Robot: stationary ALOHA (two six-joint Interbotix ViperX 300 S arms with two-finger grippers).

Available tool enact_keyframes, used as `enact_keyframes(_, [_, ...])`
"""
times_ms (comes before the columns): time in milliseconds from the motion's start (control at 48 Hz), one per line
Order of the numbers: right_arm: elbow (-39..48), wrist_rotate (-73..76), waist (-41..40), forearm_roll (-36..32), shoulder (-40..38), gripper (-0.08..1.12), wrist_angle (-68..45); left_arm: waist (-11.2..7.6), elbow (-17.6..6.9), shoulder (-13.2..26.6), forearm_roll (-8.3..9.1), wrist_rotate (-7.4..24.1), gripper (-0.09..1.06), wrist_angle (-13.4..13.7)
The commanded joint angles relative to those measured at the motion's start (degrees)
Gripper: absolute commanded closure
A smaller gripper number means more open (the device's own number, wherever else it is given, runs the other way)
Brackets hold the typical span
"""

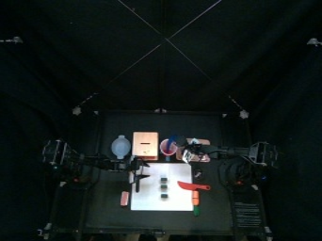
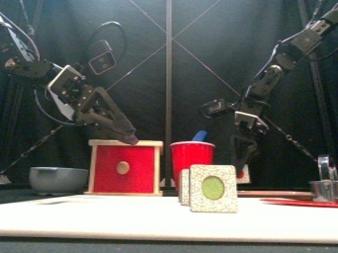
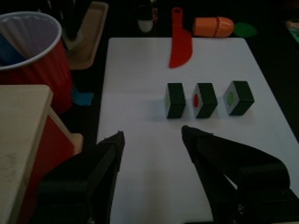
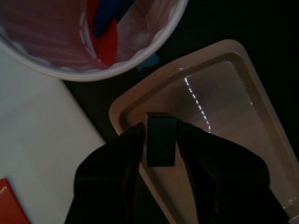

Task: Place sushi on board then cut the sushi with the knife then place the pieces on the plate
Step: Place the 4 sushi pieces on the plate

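Observation:
Three dark green sushi pieces (image 3: pixel 205 98) stand in a row on the white cutting board (image 3: pixel 140 79), also seen in the top view (image 1: pixel 164 185). The red toy knife (image 3: pixel 179 44) lies on the board's far end. My left gripper (image 3: pixel 149 162) hovers open over the board, short of the pieces. My right gripper (image 4: pixel 159 153) is shut on one more sushi piece (image 4: pixel 159 138), held just above the pink tray (image 4: pixel 228 87) beside the red cup (image 4: pixel 105 35). In the front view the right gripper (image 2: pixel 246 138) hangs to the right of the cup (image 2: pixel 193 158).
The wooden box (image 2: pixel 123 168) with its red drawer front and the blue-grey bowl (image 2: pixel 59 179) stand at the back left. A blue knife (image 4: pixel 111 13) is in the cup. An orange toy (image 3: pixel 214 24) lies past the board. The metal cutter (image 2: pixel 323 184) sits at the right.

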Motion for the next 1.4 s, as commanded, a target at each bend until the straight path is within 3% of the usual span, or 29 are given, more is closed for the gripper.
enact_keyframes(21, [-0.35,0.35,-0.88,-1.14,-0.62,0.26,-0.70,0.09,-0.97,-0.18,-0.09,-0.09,0.07,-0.26])
enact_keyframes(333, [-0.79,0.62,-0.09,-0.97,-2.81,0.25,-0.44,0.09,-1.05,-0.18,-0.44,-0.09,0.07,-0.26])
enact_keyframes(625, [-3.25,0.62,11.78,3.08,-4.75,0.25,-0.97,0.09,-1.05,-0.18,-0.44,-0.18,0.07,-0.26])
enact_keyframes(958, [-7.65,0.70,20.74,7.65,0.70,0.24,-6.42,0.09,-0.88,-0.18,-0.44,-0.18,0.07,-0.18])
enact_keyframes(1396, [-10.02,0.62,23.64,9.14,7.29,0.24,-12.48,0.09,-0.70,-0.18,-0.44,-0.09,0.07,-0.18])
